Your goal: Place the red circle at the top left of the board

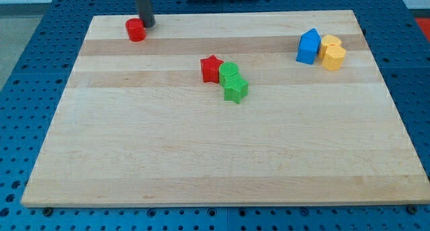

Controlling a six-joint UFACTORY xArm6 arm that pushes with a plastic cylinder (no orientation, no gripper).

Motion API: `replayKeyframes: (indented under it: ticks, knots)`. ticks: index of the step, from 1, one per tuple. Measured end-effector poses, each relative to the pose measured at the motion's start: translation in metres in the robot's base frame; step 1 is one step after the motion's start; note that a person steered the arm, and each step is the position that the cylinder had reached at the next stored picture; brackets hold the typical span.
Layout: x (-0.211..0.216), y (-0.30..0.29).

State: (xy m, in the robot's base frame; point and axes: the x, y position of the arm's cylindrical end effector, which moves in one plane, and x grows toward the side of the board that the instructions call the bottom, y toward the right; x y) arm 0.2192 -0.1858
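Writing or containers appear nowhere on the wooden board (201, 157). Rod tip (147, 24), holding nothing, touches the red circle (136, 30) from the view's upper right.

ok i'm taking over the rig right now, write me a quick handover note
My tip: at the view's top left, just right of and above the red circle, touching or nearly so.
Red circle: near the board's top-left corner.
Done: the circle looks placed, roughly.
Left: perhaps a small nudge left.
Others: red star and two green blocks mid-board; two blue blocks and two yellow blocks top right.
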Motion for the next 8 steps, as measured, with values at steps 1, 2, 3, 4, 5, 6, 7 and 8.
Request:
replayKeyframes:
  ticks: [1, 2, 3, 4, 5, 6, 7, 8]
  knots:
    - [0.001, 0.007]
    - [0.024, 0.049]
    - [0.058, 0.043]
    - [0.067, 0.004]
    - [0.060, 0.001]
    - [0.051, 0.001]
    - [0.051, -0.009]
    - [0.050, -0.025]
